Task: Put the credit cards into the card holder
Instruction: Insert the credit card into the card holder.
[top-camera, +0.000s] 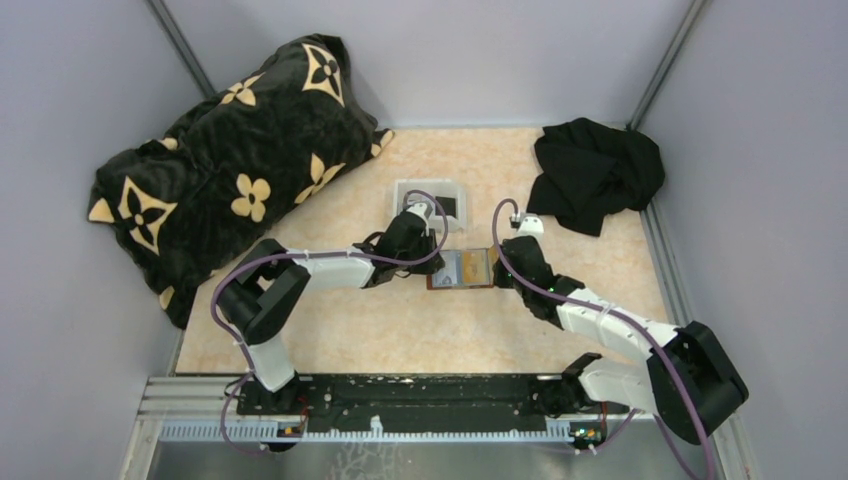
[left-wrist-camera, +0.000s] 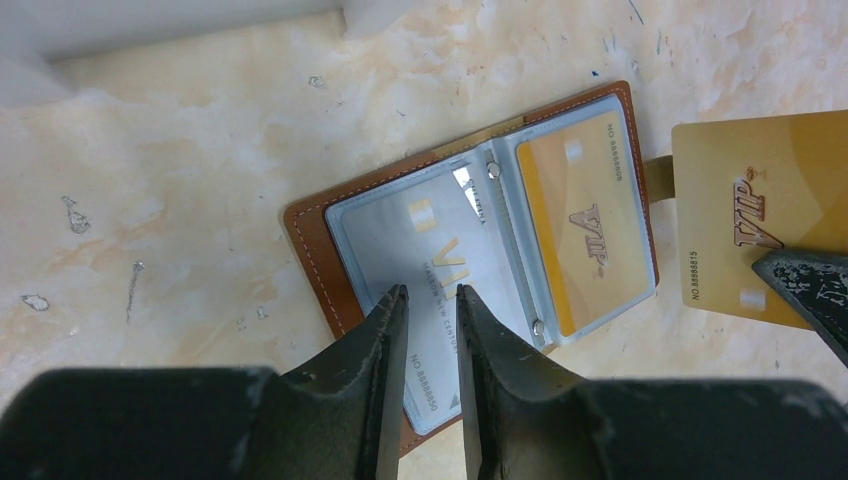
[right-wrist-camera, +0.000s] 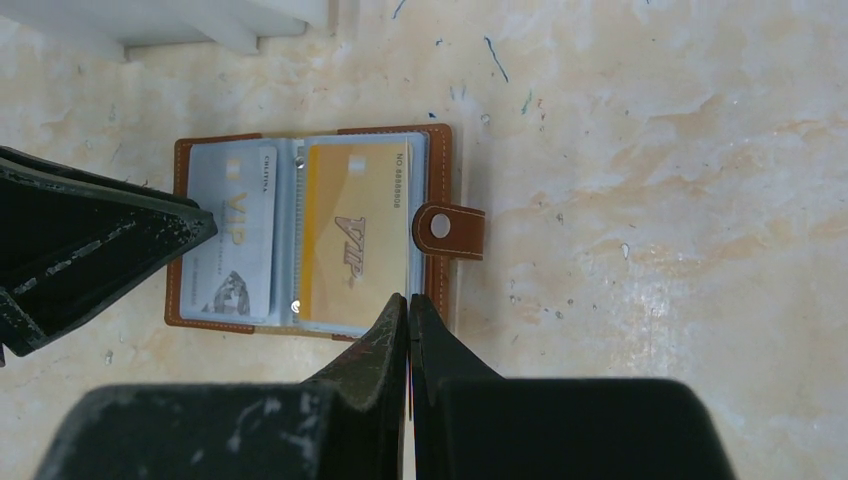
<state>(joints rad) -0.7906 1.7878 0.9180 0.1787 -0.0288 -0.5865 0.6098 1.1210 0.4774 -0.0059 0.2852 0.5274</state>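
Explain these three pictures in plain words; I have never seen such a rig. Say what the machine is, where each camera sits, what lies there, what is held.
These are two robot arms bolted at a table's near edge, each ending in two fingers. The wide picture comes from a fixed camera above and behind them; the other two come from wrist cameras, each showing its own fingers. On the table lie an open brown card holder, a white tray, a flowered black pillow and a black cloth. The holder's pockets hold a silver card and a gold card. The left arm's fingers stand slightly apart over the silver card, gripping nothing. The right arm's fingers are shut, apparently pinching a second gold card beside the holder.
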